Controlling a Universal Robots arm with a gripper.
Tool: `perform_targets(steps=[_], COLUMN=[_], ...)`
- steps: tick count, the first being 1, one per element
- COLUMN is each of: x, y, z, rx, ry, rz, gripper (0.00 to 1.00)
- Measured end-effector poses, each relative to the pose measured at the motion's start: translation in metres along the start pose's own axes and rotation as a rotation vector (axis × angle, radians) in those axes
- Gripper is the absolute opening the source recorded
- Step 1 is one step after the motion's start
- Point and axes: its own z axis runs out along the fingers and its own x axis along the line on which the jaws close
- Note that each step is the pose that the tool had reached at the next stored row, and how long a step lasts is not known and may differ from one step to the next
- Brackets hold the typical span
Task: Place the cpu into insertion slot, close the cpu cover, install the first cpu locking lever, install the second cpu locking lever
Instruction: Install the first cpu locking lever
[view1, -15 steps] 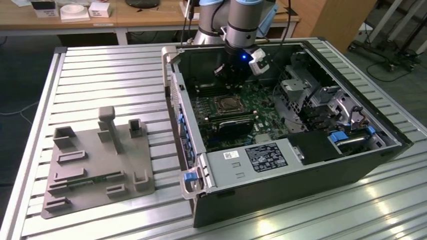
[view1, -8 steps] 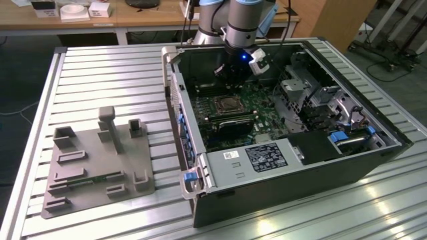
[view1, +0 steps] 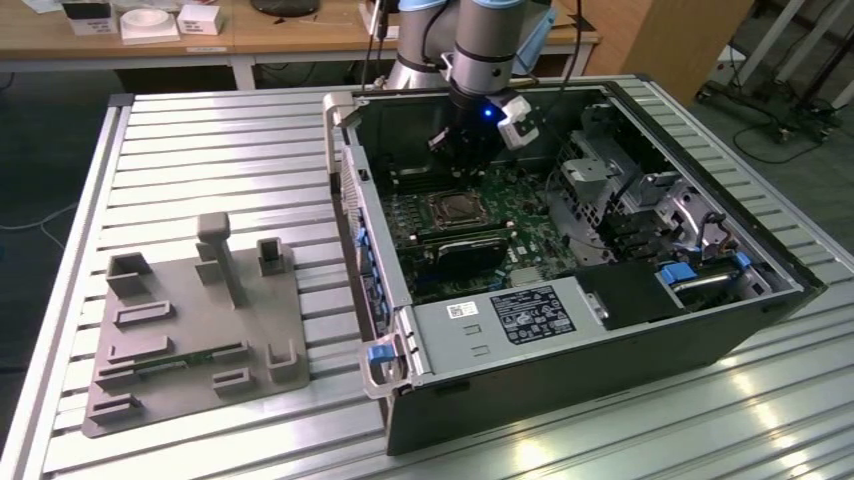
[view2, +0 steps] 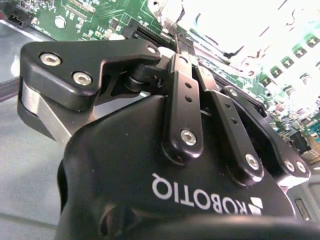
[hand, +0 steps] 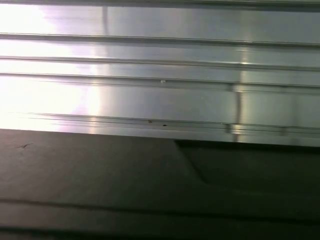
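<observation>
Tool (view1: 461, 150) inside open computer case (view1: 561, 330) on slatted worktop (view1: 214, 150), above motherboard (view1: 521, 215), near cpu cover (view1: 455, 209) at socket. Tool fingers (view2: 181, 95) pressed together, nothing visibly between. White lettering on tool body.

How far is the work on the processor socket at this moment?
In the exterior view the cpu seems to sit already in its socket on the green board, with the cpu cover apparently around it. The gripper hangs inside the computer case, just above that socket. Whether either locking lever is fastened cannot be told, so that part remains open.
</observation>
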Motion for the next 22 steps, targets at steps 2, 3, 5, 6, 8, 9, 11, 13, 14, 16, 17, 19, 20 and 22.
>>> perform_targets(steps=[2,3,5,6,8,9,11,13,14,16,17,19,20,22], x=[0.0,0.0,0.0,0.0,0.0,0.0,0.0001,0.0,0.0,0.0001,0.0001,0.0001,0.0001,0.0001], y=[0.0,0.0,0.0,-0.0001,-0.0001,-0.0001,-0.0004,-0.0007,-0.001,-0.0013,-0.0014,-0.0016,-0.0017,-0.0016], z=[0.0,0.0,-0.0001,-0.0002,-0.0001,-0.0001,-0.0001,-0.0001,-0.0001,-0.0001,-0.0001,-0.0002,-0.0001,0.0003], rx=[-0.0002,-0.0002,0.0005,0.0011,0.0031,0.0039,0.0065,0.0072,0.0075,0.0081,0.0086,0.0097,0.0101,0.0106], ry=[-0.0002,-0.0001,0.0001,0.0004,0.0011,0.0014,0.0028,0.0038,0.0044,0.0057,0.0066,0.0086,0.0095,0.0108], rz=[0.0,0.0,0.0,0.0,0.0,0.0,0.0,0.0,0.0,0.0,0.0,0.0,0.0,0.0], gripper=[0.1,0.1,0.1,0.1,0.1,0.1,0.1,0.1,0.1,0.1,0.1,0.1,0.1,0.1])
